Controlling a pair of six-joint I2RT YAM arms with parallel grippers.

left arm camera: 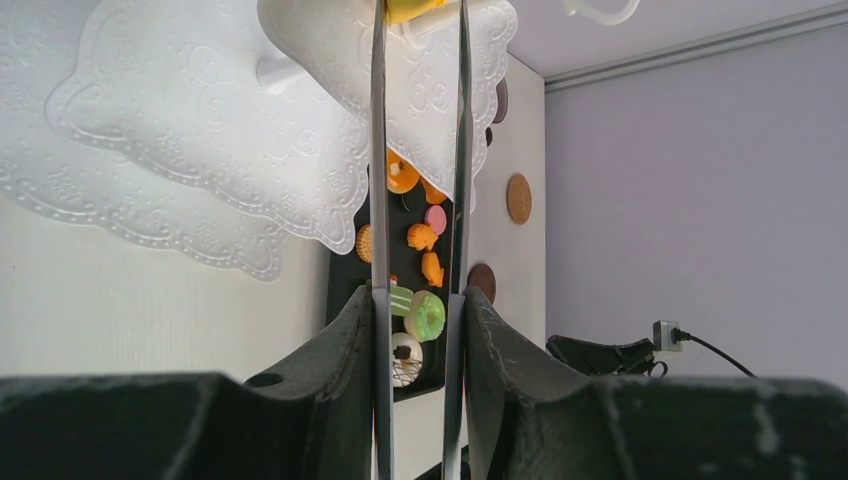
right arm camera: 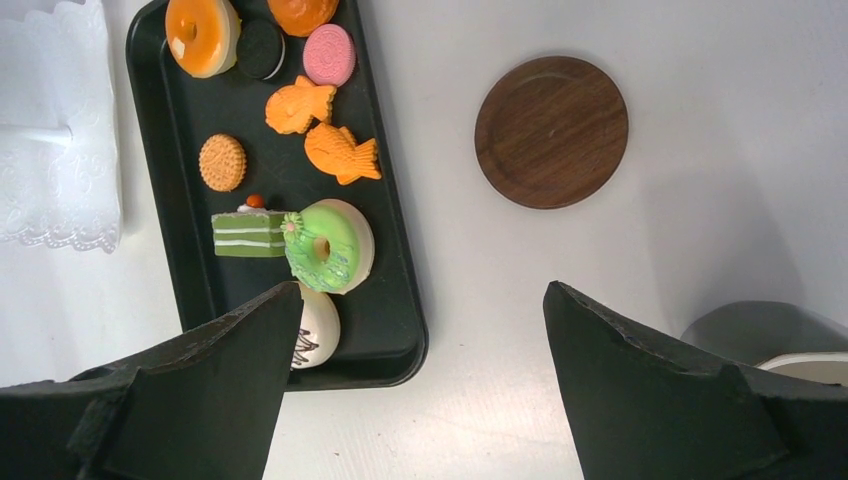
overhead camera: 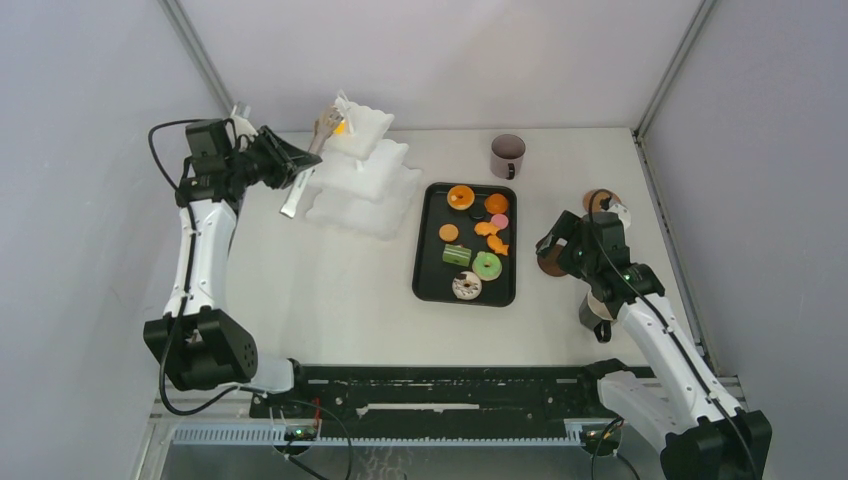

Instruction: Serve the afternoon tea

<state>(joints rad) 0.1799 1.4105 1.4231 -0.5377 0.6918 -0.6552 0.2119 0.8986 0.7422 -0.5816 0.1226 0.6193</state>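
Two pincers to log. The left pincer (left arm camera: pixel 418 300) is clamped on a pair of metal tongs (left arm camera: pixel 378 200), whose blades run up between its fingers. At the blade tips I see a yellow pastry (left arm camera: pixel 408 8), up at the top tier of the white three-tiered stand (overhead camera: pixel 360 185). I cannot tell whether it rests on the tier. From above, the tongs lie slanted across the stand's left side, with the handle end out over the tabletop (overhead camera: pixel 320 300).

The right pincer (right arm camera: pixel 422 295) has its fingers wide apart and holds nothing. It hovers over the tabletop between the black tray (right arm camera: pixel 390 290) and a dark wooden coaster (right arm camera: pixel 551 131).

The other pastries sit on the tray, just right of the stand:
- orange doughnut (right arm camera: pixel 202 33)
- black sandwich cookie (right arm camera: pixel 260 48)
- pink cookie (right arm camera: pixel 329 54)
- two orange fish-shaped cakes (right arm camera: pixel 298 104)
- round biscuit (right arm camera: pixel 222 162)
- green cake slice (right arm camera: pixel 247 232)
- green doughnut (right arm camera: pixel 330 245), touching the slice
- white drizzled doughnut (right arm camera: pixel 318 325), partly hidden by a right pincer finger

One dark mug (overhead camera: pixel 507 155) stands upright beyond the tray's far end. The second mug (overhead camera: pixel 597 320) is by the right arm and partly hidden by it. A lighter coaster (overhead camera: pixel 603 200) lies farther back on the right.
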